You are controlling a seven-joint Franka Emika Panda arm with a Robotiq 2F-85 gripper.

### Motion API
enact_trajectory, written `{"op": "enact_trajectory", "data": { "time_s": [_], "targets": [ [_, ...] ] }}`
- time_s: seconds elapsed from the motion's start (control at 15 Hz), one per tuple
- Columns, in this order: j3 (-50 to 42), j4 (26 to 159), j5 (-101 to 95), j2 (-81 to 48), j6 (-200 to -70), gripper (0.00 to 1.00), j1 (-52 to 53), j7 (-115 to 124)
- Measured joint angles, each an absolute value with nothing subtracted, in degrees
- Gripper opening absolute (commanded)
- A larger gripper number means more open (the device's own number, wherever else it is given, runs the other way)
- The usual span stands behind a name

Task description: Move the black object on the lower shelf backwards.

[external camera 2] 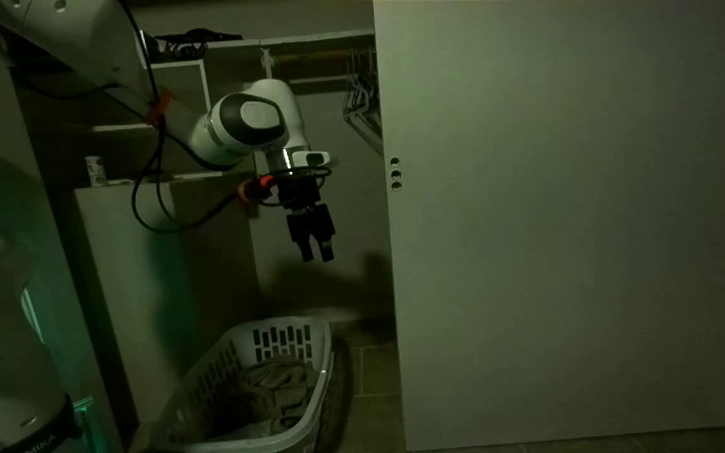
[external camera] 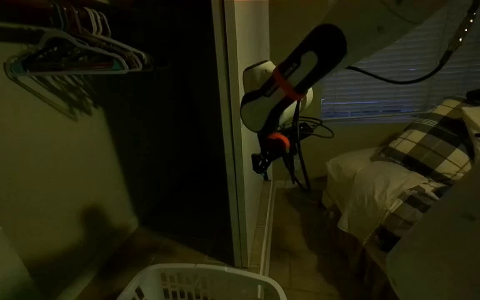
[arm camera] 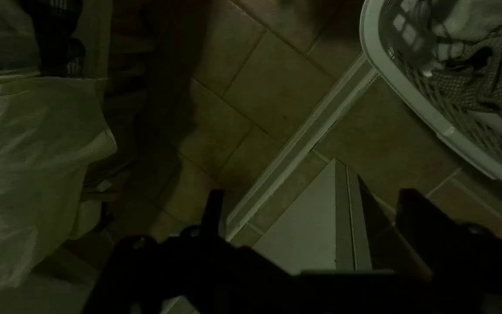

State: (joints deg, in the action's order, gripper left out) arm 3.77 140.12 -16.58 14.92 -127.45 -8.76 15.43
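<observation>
Holding my end effector [external camera 2: 318,255] empty, fingers well apart, clear of the shelves [external camera 2: 120,128], I see a black object [external camera 2: 194,39] near their top; in this gloom I can't tell whether it's my target, so I could push wrongly. The looping cable [external camera 2: 170,232] might snag on their edges.

Black object [external camera 2: 194,39] (exact level unclear): irregular outline, high on closet shelving [external camera 2: 236,43].
</observation>
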Motion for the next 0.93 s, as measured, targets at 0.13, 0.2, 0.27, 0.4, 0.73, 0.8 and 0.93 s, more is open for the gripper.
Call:
{"op": "enact_trajectory", "data": {
  "time_s": [0.13,0.2,0.27,0.4,0.73,0.8,0.93],
  "targets": [
    [3.8,140.1,-16.6,14.9,-127.4,1.00,-8.8,15.4],
    [3.6,140.1,-16.6,14.9,-127.4,1.00,-8.6,15.4],
    [3.5,140.1,-16.6,14.9,-127.4,1.00,-8.4,15.4],
    [3.7,139.9,-16.8,15.2,-127.6,1.00,-7.2,14.6],
    [8.0,138.3,-17.2,20.3,-127.2,1.00,-0.2,11.7],
    [9.1,137.9,-17.1,21.9,-126.9,1.00,1.6,11.1],
    [11.1,137.0,-16.6,24.8,-126.6,1.00,5.3,9.5]
  ]
}}
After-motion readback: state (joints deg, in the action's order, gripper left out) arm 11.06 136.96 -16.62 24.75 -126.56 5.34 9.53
